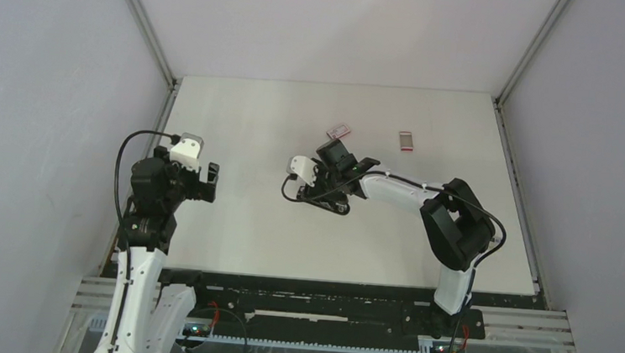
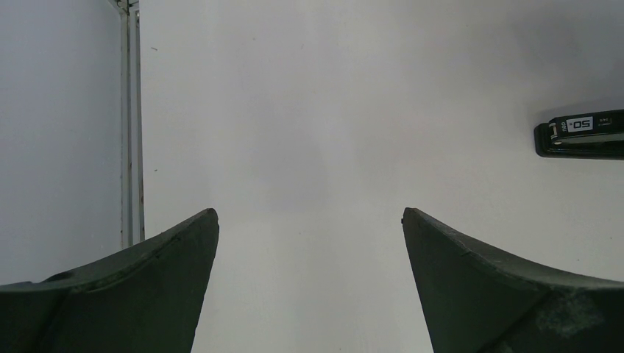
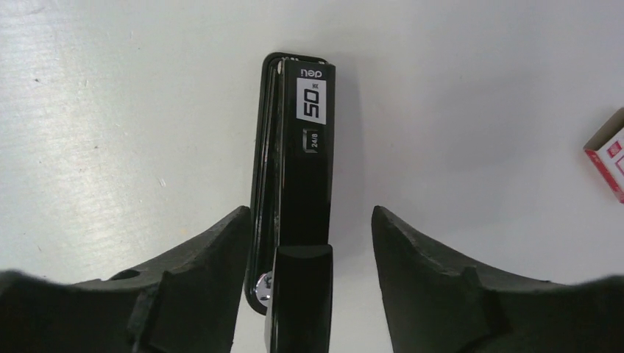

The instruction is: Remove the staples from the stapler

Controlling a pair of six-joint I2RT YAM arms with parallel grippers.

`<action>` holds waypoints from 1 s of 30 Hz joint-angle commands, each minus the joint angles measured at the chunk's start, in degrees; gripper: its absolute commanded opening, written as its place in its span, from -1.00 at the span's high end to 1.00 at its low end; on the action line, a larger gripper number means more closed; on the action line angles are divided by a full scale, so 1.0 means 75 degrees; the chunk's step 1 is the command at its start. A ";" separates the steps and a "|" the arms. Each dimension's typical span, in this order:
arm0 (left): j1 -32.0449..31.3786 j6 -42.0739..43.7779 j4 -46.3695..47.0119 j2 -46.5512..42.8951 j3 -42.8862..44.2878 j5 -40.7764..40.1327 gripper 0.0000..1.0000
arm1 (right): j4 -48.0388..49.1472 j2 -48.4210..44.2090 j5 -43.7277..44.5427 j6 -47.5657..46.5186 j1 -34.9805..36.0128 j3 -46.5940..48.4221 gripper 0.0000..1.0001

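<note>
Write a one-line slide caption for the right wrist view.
Open right gripper straddling the long slim black-and-silver metal stapler on the white table, small red-and-white box at frame edge.

My right gripper (image 1: 321,190) is over the stapler (image 1: 340,210) mid-table, my left gripper (image 1: 208,181) hangs well apart at the left, a small box (image 1: 340,131) and pinkish piece (image 1: 407,142) beyond.

The white-linked, black-jointed left arm (image 1: 137,281) and right arm (image 1: 457,226) trail black cables; the right claw (image 3: 309,209) has dark wedge fingers (image 3: 441,279).
</note>
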 commanded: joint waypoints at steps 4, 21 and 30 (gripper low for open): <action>-0.0054 0.0256 0.0235 0.0020 -0.0143 0.0318 -0.99 | 0.0263 -0.0889 0.0115 0.0419 -0.0194 0.0328 -0.71; -0.1528 0.1854 -0.0380 0.1523 0.1083 0.1782 -0.99 | -0.0725 -0.3590 -0.2388 0.2084 -0.3541 -0.0484 -1.00; -0.3435 0.2256 -0.0635 0.4142 0.2609 0.1438 -0.99 | -0.1072 -0.4951 -0.2631 0.2370 -0.4269 -0.1320 -1.00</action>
